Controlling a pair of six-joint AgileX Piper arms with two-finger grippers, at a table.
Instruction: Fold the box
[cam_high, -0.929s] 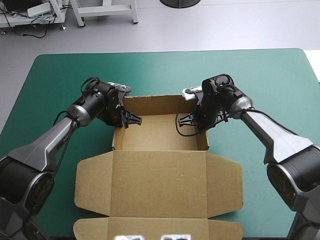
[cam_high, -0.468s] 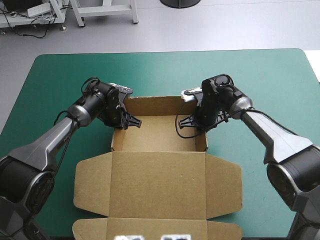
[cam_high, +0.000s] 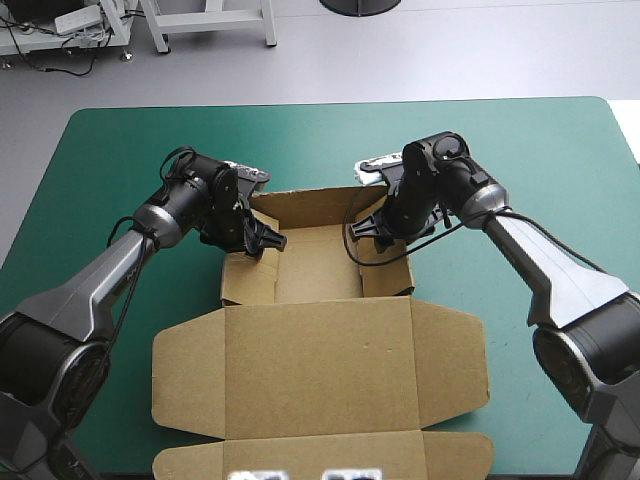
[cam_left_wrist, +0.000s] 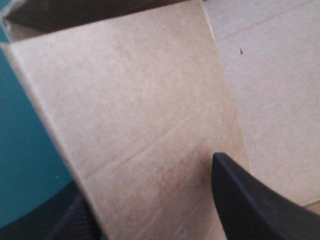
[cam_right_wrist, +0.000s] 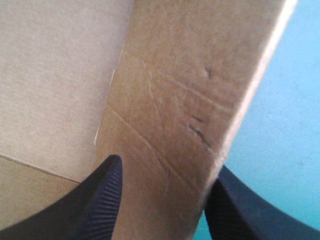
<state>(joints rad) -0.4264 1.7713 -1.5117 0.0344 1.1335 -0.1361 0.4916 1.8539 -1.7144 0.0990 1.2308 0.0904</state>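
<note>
The left gripper (cam_high: 266, 240) straddles the box's (cam_high: 320, 365) left wall, one black finger inside and one outside, and the right gripper (cam_high: 366, 228) straddles the right wall likewise. The brown box sits mid-table, its walled tray at 12 o'clock between the grippers, its lid flat toward 6 o'clock. Teal-green cover (cam_high: 530, 150) shows round it from 9 through 12 to 3 o'clock, grey floor (cam_high: 450, 50) beyond the far edge.

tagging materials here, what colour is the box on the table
The box is plain brown board with no print, clearest in the high view.
</note>
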